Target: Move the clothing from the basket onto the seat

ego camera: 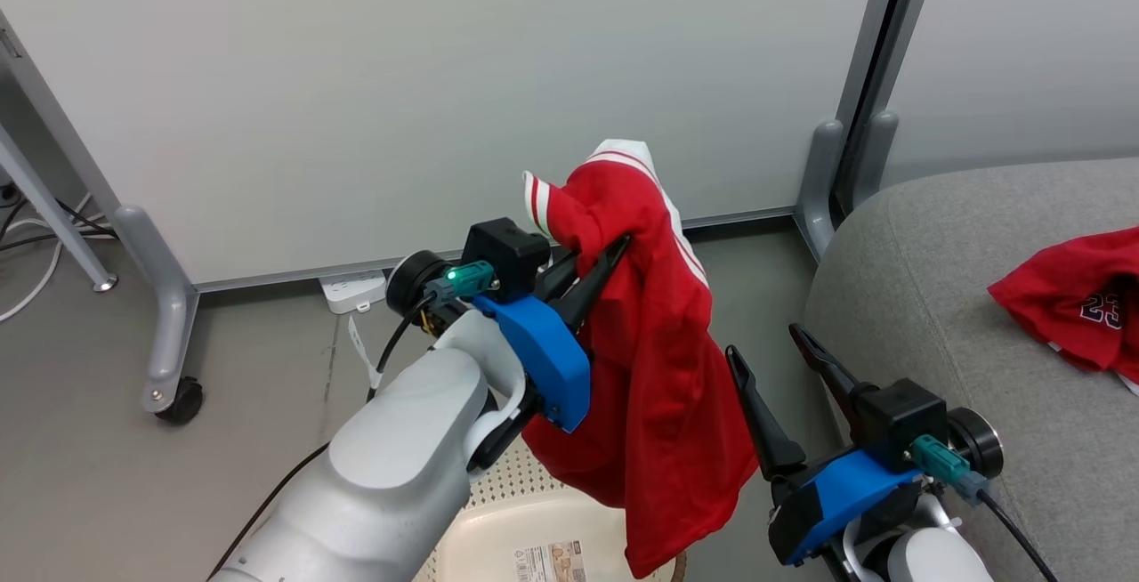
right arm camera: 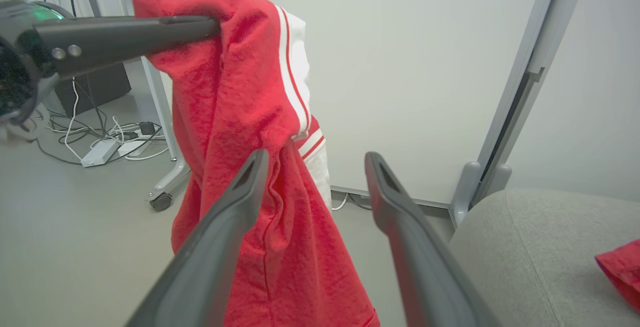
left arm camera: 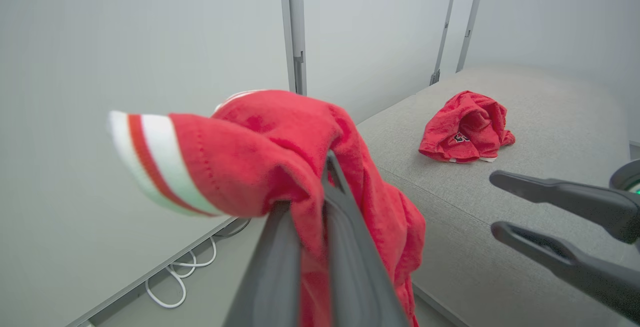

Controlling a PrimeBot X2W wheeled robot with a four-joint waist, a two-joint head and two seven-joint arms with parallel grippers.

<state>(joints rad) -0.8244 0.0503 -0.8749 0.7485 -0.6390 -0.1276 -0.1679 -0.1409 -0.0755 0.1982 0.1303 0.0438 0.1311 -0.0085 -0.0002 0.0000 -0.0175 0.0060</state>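
Pale grey wall panels (ego camera: 400,75) on wheeled feet stand behind the work, above a grey floor (ego camera: 267,351).

The left gripper (ego camera: 609,254) has its two dark fingers pressed together on a bunch of red cloth. It holds the striped jersey (ego camera: 658,368) up in the air by a fold near its top. From the pinch, one end with red and white bands sticks out to the gripper's left. The rest of the cloth drapes over the fingers and hangs down long and loose on the sofa side of the arm. In the left wrist view the cloth is caught between the two fingers and spills over them.

The right gripper (ego camera: 763,342) is wide open and holds nothing. Its fingers point up just beside the hanging cloth. In the right wrist view the left-hand finger crosses in front of the red cloth; I cannot tell whether it touches.

Below the left arm sits the basket (ego camera: 525,529), cream and perforated, with a printed label on it. The lower edge of the striped jersey hangs in front of it, and I cannot tell if it touches.

To the right is the sofa (ego camera: 925,253), grey and rounded. The numbered jersey (ego camera: 1077,297) lies crumpled on its cushion, well apart from both grippers, its 23 partly showing.

A white power strip (ego camera: 351,290) lies on the floor against the panels.
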